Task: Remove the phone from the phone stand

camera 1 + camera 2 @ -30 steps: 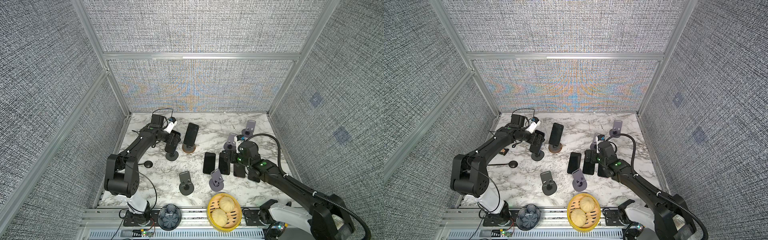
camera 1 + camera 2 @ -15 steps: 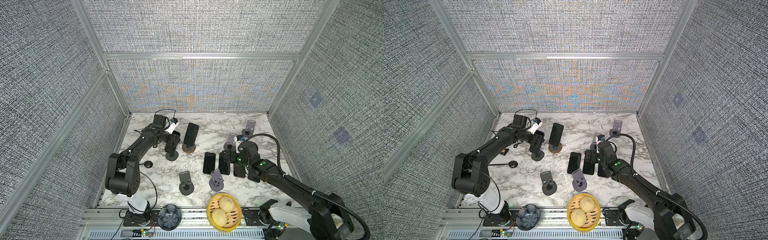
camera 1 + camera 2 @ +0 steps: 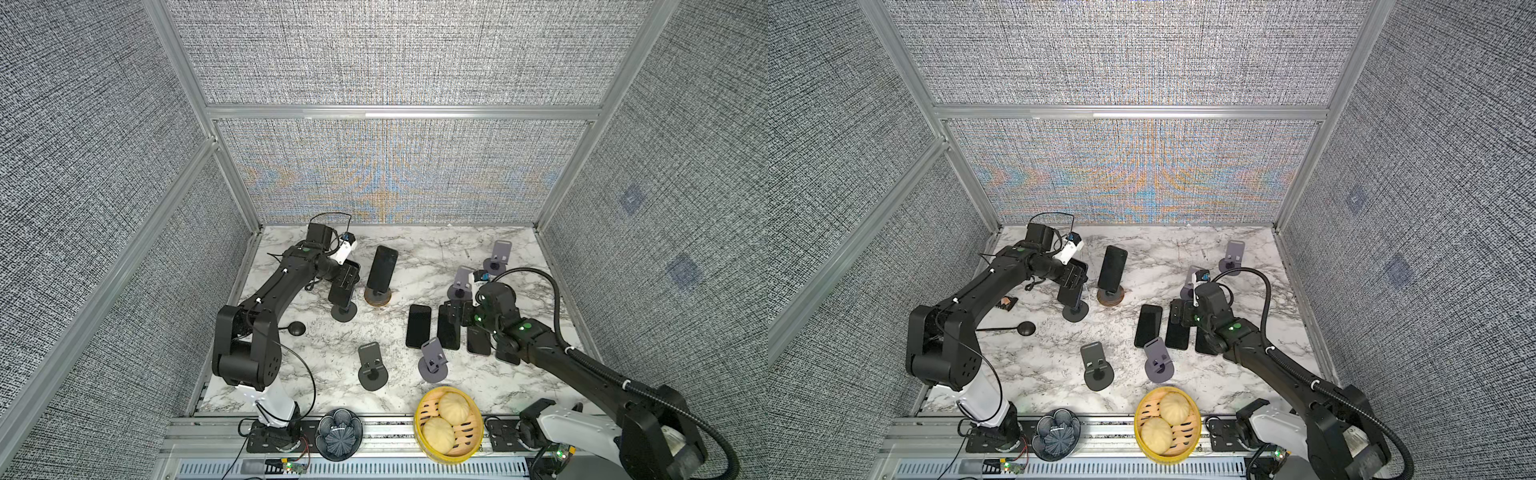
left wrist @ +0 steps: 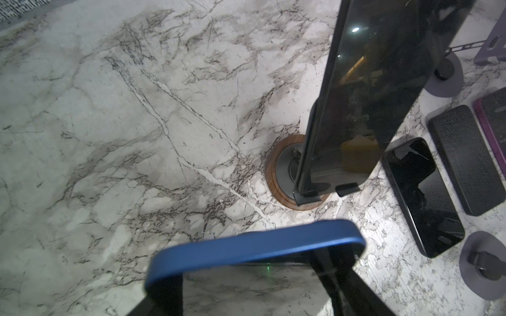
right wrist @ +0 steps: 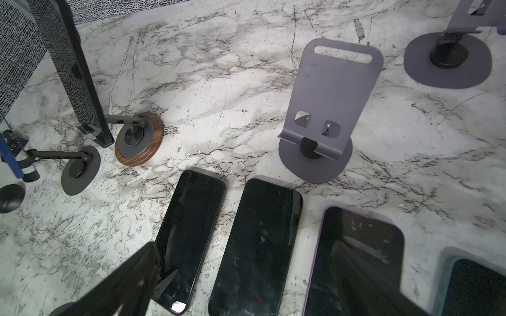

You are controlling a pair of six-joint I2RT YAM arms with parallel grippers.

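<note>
The left hand (image 3: 348, 277) is the one on the job. Its fingers (image 4: 339, 276) are closed against the two long side edges of the blue-cased phone (image 4: 254, 243), just below the phone's top end, so the grip runs across the phone's width. The phone is not yet off its stand. In both top views it sits propped on the dark phone stand (image 3: 344, 312), at the far left of the marble desk (image 3: 324, 357), with the stand's round base on the near side of it.

What matters for the lift is the phone's long axis. It runs from the stand's cradle up toward the hand, tilted so that the top end leans toward the far wall. I judge that the pull should follow that line, up and slightly away, so the bottom edge clears the cradle without dragging the light stand along.

There is little room on the right. A black phone (image 3: 381, 268) on a wood-based stand (image 3: 377, 297) stands just beside the hand, and a sideways swing could knock it.

The right hand (image 3: 457, 311) has its jaws spread wide and holds nothing. It hangs over the row of flat phones (image 3: 417, 326) at the right of the desk, well apart from the blue-cased phone.
</note>
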